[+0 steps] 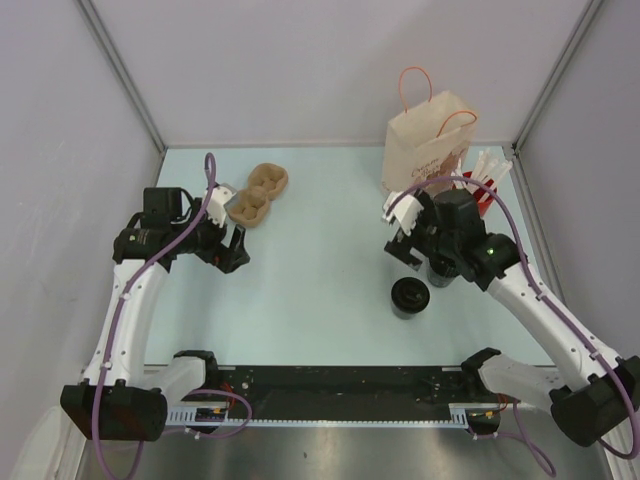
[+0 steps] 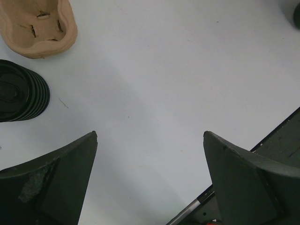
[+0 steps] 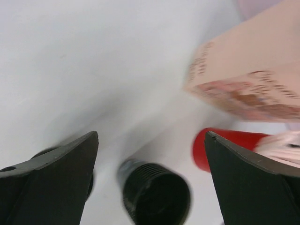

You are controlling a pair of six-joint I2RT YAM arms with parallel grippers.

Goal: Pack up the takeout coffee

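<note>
On the pale blue counter the coffee cup stands unpacked, apart from the paper bag, while the left fingers and right fingers gape wide, empty.

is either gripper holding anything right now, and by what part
Nothing is held: the left gripper and the right gripper are both open, with nothing clamped between their fingers.
</note>
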